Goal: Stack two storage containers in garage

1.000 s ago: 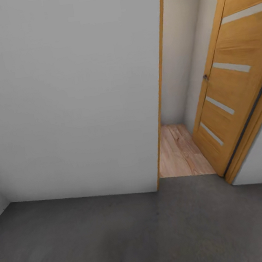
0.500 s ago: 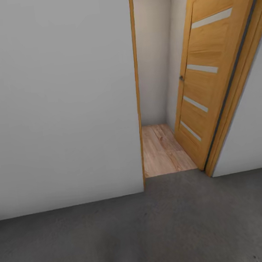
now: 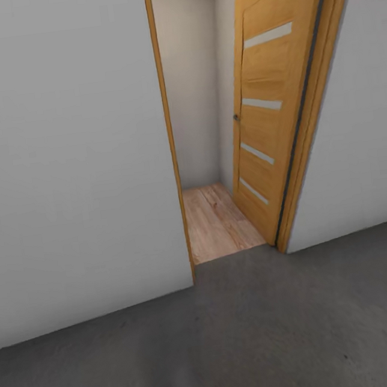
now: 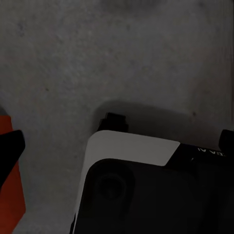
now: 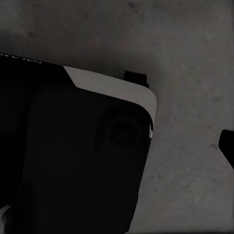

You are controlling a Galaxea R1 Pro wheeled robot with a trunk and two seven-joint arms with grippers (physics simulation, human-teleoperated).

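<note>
A red-orange corner of one storage container (image 4: 10, 197) shows in the left wrist view, against the grey concrete floor (image 4: 146, 58) of the garage. My left gripper (image 4: 117, 141) is open: one dark fingertip (image 4: 9, 148) sits beside that corner and the other (image 4: 227, 138) far across the picture, with nothing between them. My right gripper (image 5: 117, 144) hangs over the same floor (image 5: 195, 44), one fingertip (image 5: 228, 144) at the picture's edge and the other lost against my dark base. The living room is out of view.
In the head view, the orange-brown door (image 3: 267, 105) with frosted strips stands open on a narrow passage with light wood planks (image 3: 215, 221). White walls (image 3: 68, 160) flank the doorway. My black and white base (image 4: 146, 190) is under both wrists.
The whole head view has swung to the right, so the doorway and door now sit further left and more central. Nothing in the room itself has moved.
</note>
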